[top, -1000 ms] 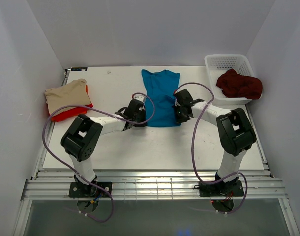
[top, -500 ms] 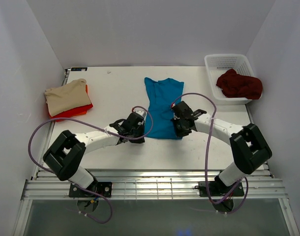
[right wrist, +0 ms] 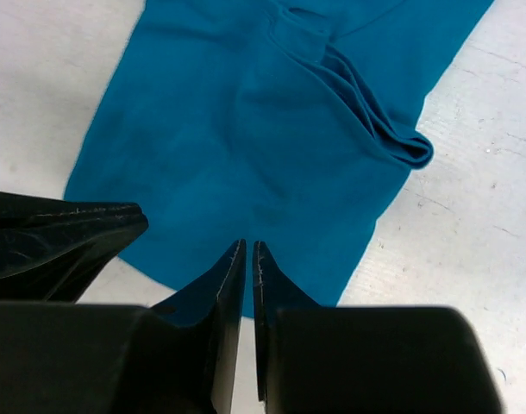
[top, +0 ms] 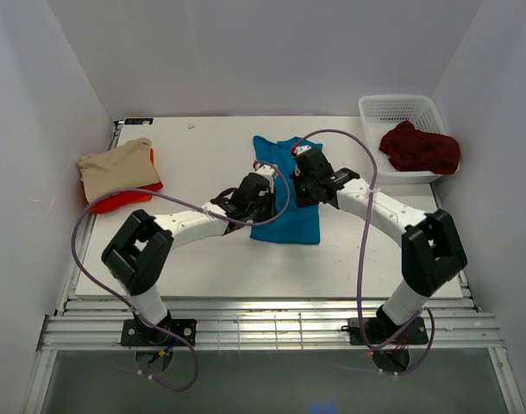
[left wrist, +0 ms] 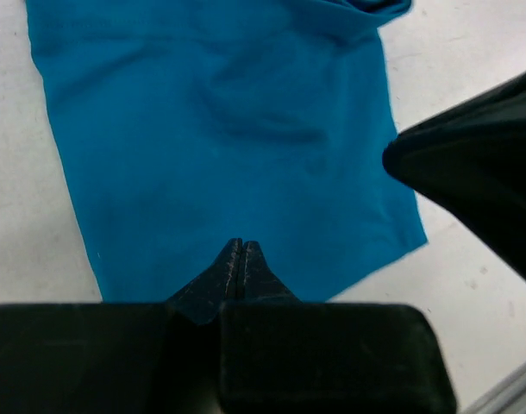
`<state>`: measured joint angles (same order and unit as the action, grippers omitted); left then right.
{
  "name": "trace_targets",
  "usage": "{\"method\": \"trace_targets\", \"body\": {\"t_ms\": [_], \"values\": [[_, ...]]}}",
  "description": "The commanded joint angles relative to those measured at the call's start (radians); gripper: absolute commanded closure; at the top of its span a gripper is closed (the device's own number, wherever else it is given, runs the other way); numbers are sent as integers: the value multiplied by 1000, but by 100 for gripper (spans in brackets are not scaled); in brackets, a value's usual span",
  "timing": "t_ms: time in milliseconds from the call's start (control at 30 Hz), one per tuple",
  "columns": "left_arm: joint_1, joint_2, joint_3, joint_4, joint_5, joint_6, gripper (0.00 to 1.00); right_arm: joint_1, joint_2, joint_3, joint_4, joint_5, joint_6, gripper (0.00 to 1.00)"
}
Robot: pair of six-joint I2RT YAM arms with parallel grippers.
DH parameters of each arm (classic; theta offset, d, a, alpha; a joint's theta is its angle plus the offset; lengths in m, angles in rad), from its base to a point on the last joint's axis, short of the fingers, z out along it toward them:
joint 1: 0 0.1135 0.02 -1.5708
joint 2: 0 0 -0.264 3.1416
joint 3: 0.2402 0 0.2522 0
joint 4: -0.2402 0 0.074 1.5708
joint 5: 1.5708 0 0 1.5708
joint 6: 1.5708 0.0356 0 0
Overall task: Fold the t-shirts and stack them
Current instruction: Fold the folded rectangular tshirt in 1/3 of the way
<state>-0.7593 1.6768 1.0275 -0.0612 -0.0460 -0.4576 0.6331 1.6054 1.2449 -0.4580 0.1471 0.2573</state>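
Note:
The teal blue t-shirt [top: 284, 211] lies flat and long at the table's middle, with a bunched fold [right wrist: 392, 142] at one end. My left gripper [top: 261, 186] hovers over its left part, shut with nothing between the fingers [left wrist: 241, 247]. My right gripper [top: 303, 178] is over its right part, its fingers together with a hairline gap and empty [right wrist: 248, 247]. The beige t-shirt [top: 116, 166] lies folded on the bright red t-shirt [top: 129, 198] at the far left. The dark maroon t-shirt [top: 420, 148] sits crumpled in the basket.
A white lattice basket [top: 399, 108] stands at the table's far right corner. The two grippers are close together over the teal shirt; each shows at the edge of the other's wrist view. White walls enclose the table.
The teal shirt slid toward the near edge a second ago. Both grippers have since moved from its near hem corners up and inward over its middle. The shirt lies still now.

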Motion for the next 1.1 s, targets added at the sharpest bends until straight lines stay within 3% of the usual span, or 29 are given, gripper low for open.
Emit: {"method": "trace_targets", "body": {"t_ms": [0,267,1067], "values": [[40,78,66,54,39,62,100,-27,77,-12,85,-14,-18,86],[41,135,88,149,184,2,100,-90,209,36,150,-3,-43,88],[40,106,-168,181,110,-44,100,-243,456,240,163,-32,-153,91]]}}
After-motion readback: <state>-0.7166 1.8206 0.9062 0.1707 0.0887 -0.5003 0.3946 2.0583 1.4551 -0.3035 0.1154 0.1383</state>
